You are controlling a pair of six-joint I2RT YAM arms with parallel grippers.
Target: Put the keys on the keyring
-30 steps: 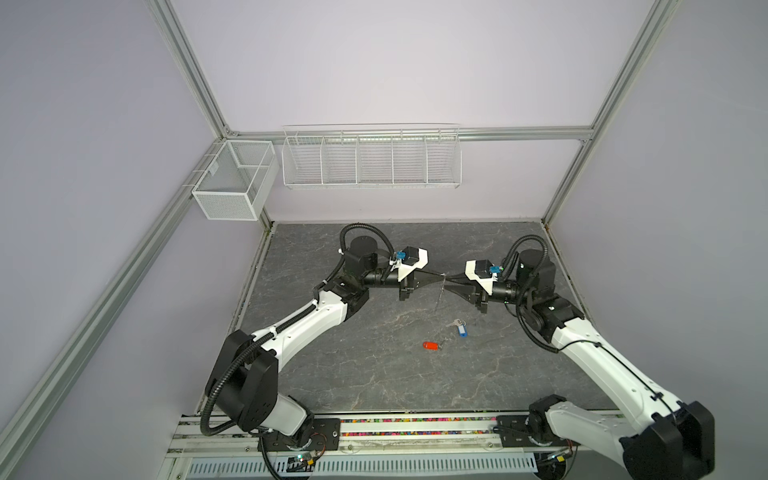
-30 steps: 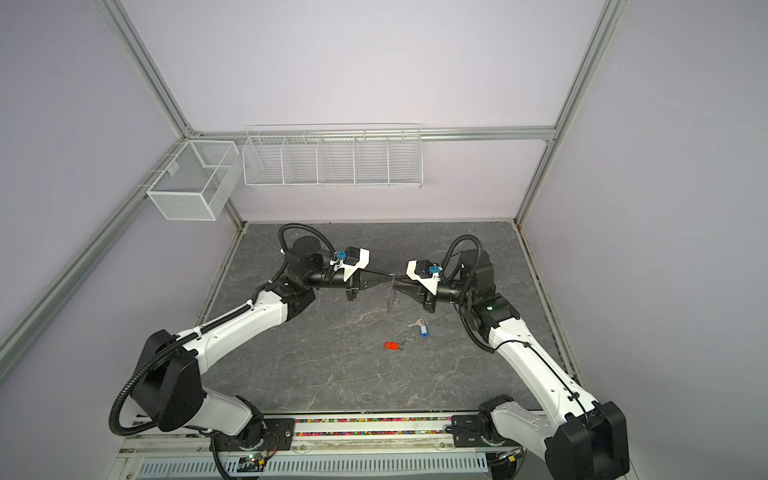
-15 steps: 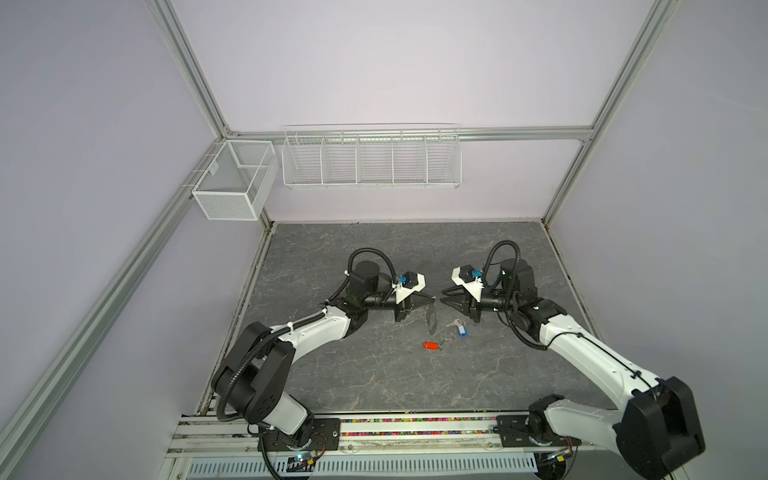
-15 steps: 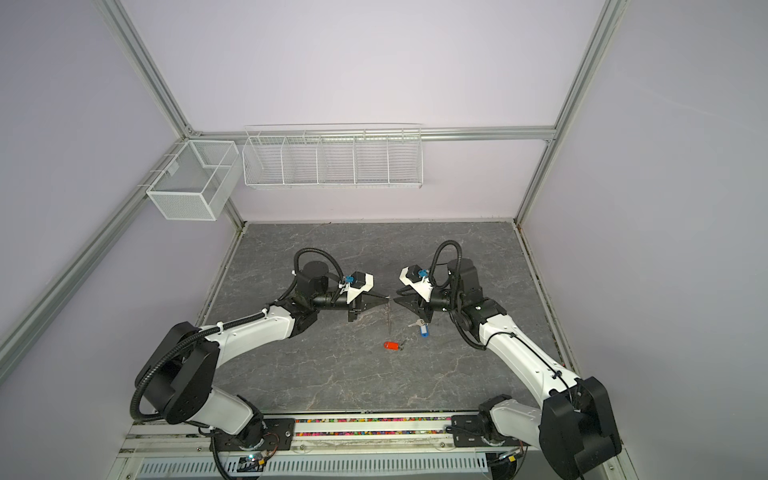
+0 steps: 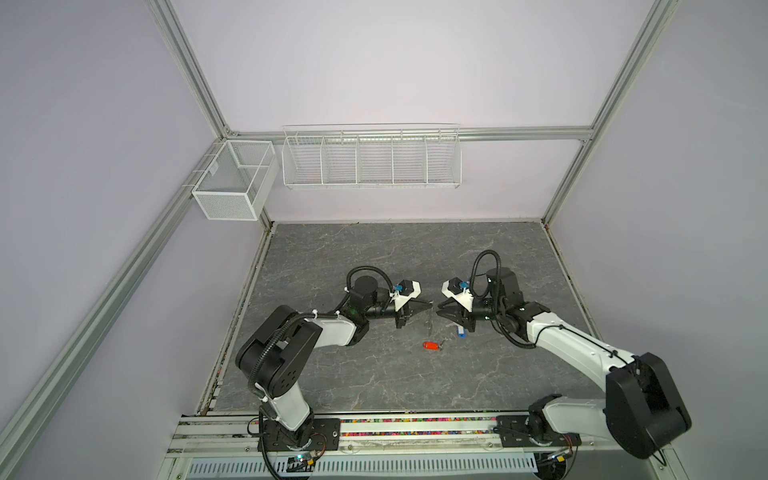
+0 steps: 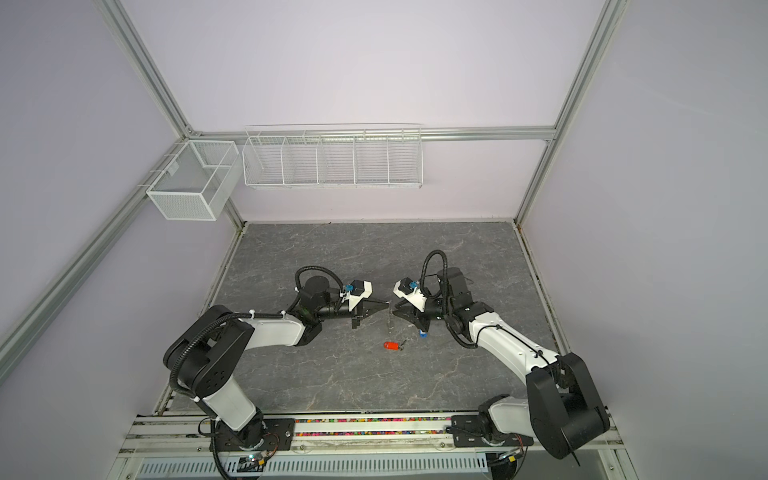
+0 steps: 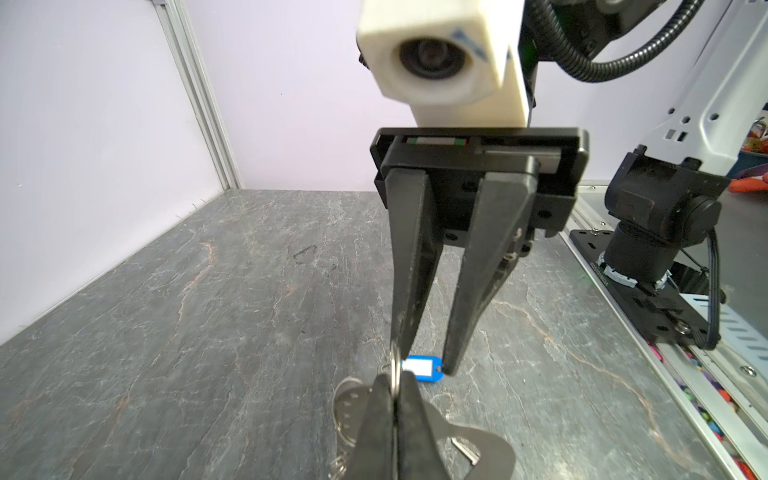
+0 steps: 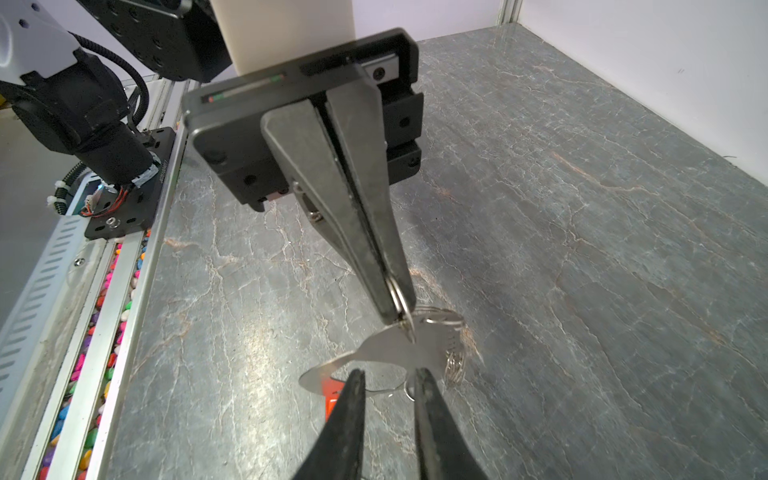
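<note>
A: What's changing versus a second ago?
B: Both arms are sitting lower, nearer the front. Left pincer is clamping the keyring by its ring.
A: Right?
B: Right pincer is standing part open, gripping nothing. Red-tagged key and blue-tagged key are lying on the worktop.

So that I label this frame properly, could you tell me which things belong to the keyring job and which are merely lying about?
Job: keyring, held by the shut left gripper; open right gripper; red-tagged key; blue-tagged key.
Lying about: mesh basket; wire rack; coloured beads.
</note>
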